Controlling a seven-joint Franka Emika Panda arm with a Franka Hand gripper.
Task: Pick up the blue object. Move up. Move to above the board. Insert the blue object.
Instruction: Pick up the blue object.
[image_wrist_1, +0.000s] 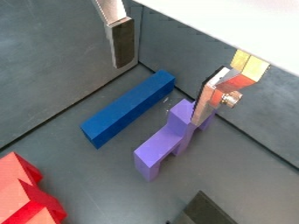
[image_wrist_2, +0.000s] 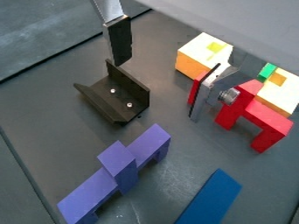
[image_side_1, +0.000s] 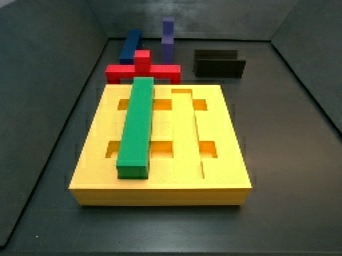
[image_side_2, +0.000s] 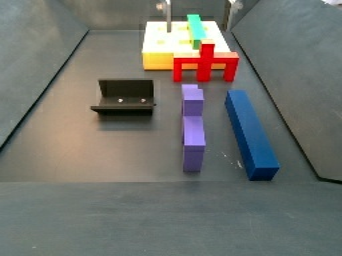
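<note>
- My end effector (image_wrist_1: 163, 66) hangs over the dark worktop (image_wrist_1: 52, 74) with its two fingers spread and nothing between them; in a wrist view one silver finger (image_wrist_1: 118, 42) is cut off by the frame edge, and the other finger (image_wrist_1: 218, 94) stands in front of the yellow board's (image_wrist_1: 247, 65) corner.
- In the far side view I cannot make out my end effector at all.
- The blue bar (image_side_2: 250, 130) lies flat on the worktop, just beside the violet post (image_side_2: 193, 124) and parallel to it; in a wrist view the blue bar (image_wrist_2: 208, 201) runs off the frame edge, so only one end shows.
- From the far side view the blue bar (image_side_1: 131, 46) sits at about 11 o'clock behind the red cross block (image_side_1: 144, 70), mostly in plain view.
- The board (image_side_1: 100, 160) lies flat, with a green bar (image_side_1: 136, 125) resting lengthwise in one of its grooves; in the near side view the board (image_side_2: 163, 48) is partly covered by the red cross block (image_side_2: 205, 66) standing in front of it.
- The dark fixture (image_side_2: 124, 97) stands at about 9 o'clock from the violet post, well apart from the blue bar.
- Two small screw heads show on the fixture (image_wrist_2: 114, 94) in a wrist view; I see no writing or labels anywhere.
</note>
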